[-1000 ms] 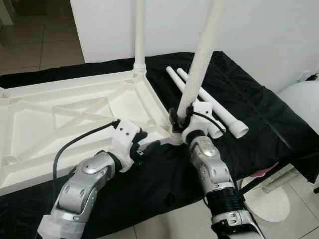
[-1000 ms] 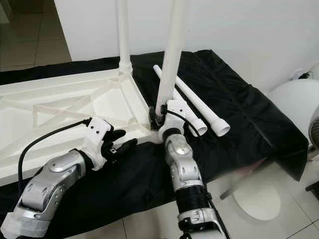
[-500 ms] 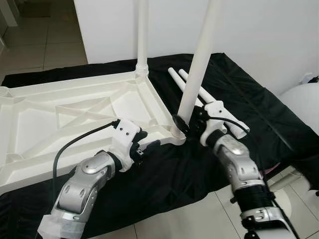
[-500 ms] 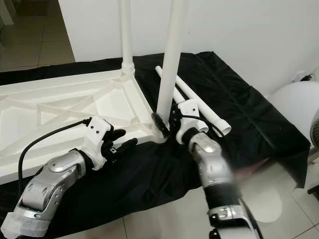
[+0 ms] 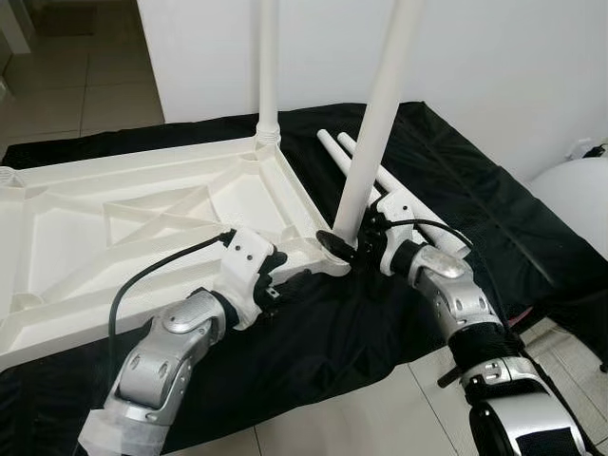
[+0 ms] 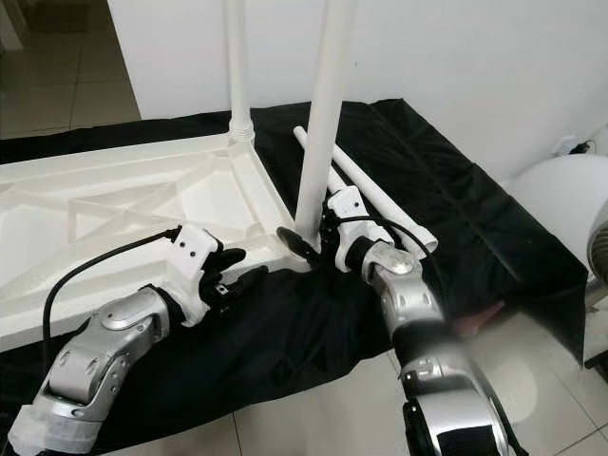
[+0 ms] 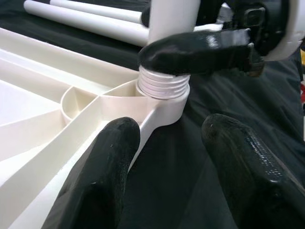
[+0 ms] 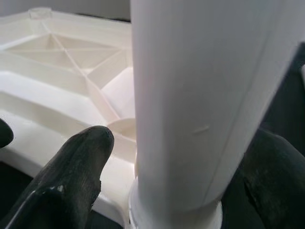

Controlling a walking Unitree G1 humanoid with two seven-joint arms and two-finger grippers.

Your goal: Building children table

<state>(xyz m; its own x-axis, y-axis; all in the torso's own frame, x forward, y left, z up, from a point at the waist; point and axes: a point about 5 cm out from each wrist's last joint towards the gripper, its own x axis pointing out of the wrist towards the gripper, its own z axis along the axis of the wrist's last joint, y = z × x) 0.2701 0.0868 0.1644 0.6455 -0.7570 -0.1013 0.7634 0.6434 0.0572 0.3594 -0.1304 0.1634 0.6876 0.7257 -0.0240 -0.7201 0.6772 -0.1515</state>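
Note:
The white plastic tabletop (image 5: 142, 218) lies upside down on a black cloth. One white leg (image 5: 267, 66) stands upright in its far corner socket. A second leg (image 5: 378, 114) stands in the near right corner socket (image 7: 162, 98), its threads partly showing. My right gripper (image 5: 348, 240) is open around this leg's base, one finger (image 8: 71, 167) on each side. My left gripper (image 5: 285, 283) hovers open over the cloth just short of that corner, fingers (image 7: 109, 162) spread, holding nothing.
Two loose white legs (image 5: 334, 150) lie on the cloth behind the right gripper. The cloth-covered platform ends close in front of me above a tiled floor (image 5: 380, 418). A white rounded object (image 5: 579, 199) stands at the right, and a white wall rises behind.
My right arm has swung from in front of the leg round to its right side. The near leg stands much as before. My left gripper has barely shifted.

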